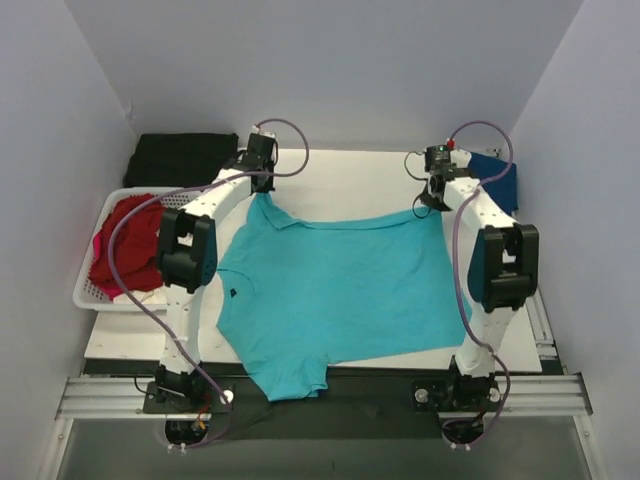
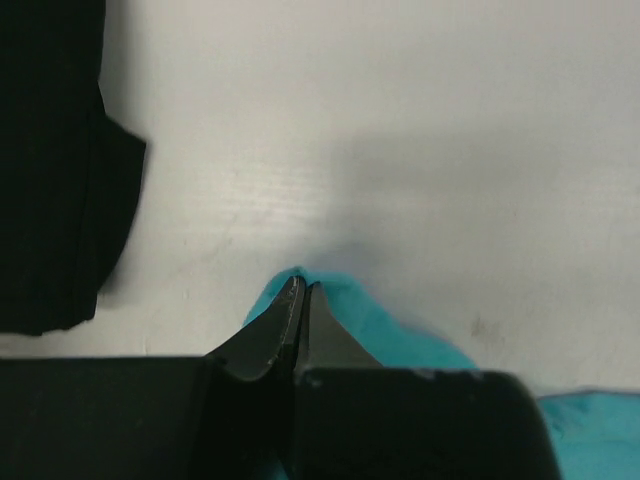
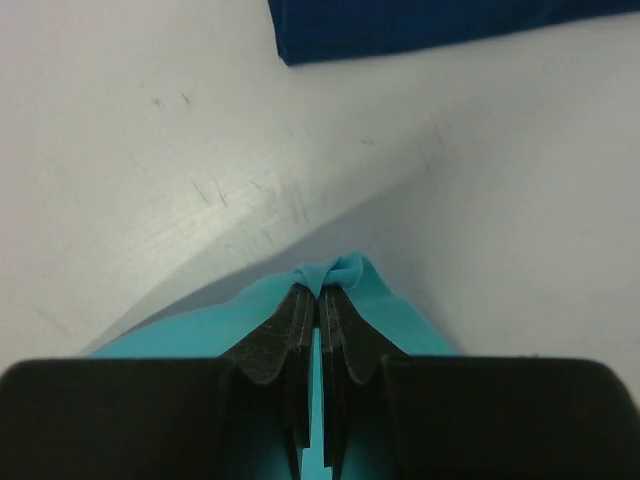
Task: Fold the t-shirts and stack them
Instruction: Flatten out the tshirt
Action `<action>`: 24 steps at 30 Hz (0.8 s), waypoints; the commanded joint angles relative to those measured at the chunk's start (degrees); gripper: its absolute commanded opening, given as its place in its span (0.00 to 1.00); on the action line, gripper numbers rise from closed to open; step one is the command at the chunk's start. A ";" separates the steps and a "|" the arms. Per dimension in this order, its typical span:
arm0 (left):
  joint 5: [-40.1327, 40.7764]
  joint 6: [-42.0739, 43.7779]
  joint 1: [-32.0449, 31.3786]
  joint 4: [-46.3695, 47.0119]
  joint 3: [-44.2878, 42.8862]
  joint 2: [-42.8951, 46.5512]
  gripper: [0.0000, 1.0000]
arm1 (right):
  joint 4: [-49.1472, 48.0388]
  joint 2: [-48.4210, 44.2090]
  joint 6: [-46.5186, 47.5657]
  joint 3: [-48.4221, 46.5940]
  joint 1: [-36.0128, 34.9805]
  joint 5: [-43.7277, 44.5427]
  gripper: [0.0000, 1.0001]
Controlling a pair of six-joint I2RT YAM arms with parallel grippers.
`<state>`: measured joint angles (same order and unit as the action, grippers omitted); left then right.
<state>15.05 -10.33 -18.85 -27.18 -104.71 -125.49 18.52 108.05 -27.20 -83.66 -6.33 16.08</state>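
One t-shirt (image 1: pixel 340 290) lies spread mid-frame on the table (image 1: pixel 350 180), my left gripper (image 1: pixel 262 191) at its upper-left corner, my right gripper (image 1: pixel 432 206) at its upper-right. A basket (image 1: pixel 92 297) at frame left holds a second t-shirt (image 1: pixel 125 245); folded cloth (image 1: pixel 185 158) lies above it, a third t-shirt (image 1: pixel 497 170) upper right.

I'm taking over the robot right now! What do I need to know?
Left gripper: jaws shut on the teal t-shirt at its far left corner.
Right gripper: jaws shut on its far right corner.
Teal t-shirt lies spread on the table; red t-shirt in the basket; navy t-shirt at the far right.
Done: teal spread out.
To do: folding, stacking.
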 commanded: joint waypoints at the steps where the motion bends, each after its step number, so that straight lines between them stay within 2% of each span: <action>1: 3.41 -1.18 0.22 1.00 -14.17 -5.53 0.00 | -0.07 6.98 0.04 -9.99 0.53 1.24 0.00; 2: 4.02 -1.45 0.22 -0.49 -19.78 -9.21 0.00 | 0.46 9.52 -0.04 -11.86 0.53 1.41 0.00; 5: 2.36 -2.15 0.48 -2.26 -27.98 -13.98 0.00 | 0.72 12.18 -0.22 -16.52 0.70 0.98 0.00; 6: 1.92 -2.15 0.48 -3.66 -33.32 -16.78 0.00 | 0.81 13.32 -0.13 -17.41 0.79 1.06 0.00; 9: 2.18 -2.15 0.66 -4.90 -38.55 -19.96 0.00 | 1.43 14.73 -0.31 -20.40 1.40 1.32 0.00; 16: 2.36 -2.94 1.97 -0.68 -35.92 -18.91 0.00 | 2.22 16.93 -2.15 -23.83 4.04 1.77 0.00; 24: 1.04 -3.21 3.12 -1.29 -35.83 -16.90 0.00 | 2.40 17.37 -4.53 -25.59 6.24 1.24 0.00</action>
<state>16.64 -12.88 -16.38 -29.95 -140.11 -144.99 19.25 125.10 -29.98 -107.02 -0.67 16.10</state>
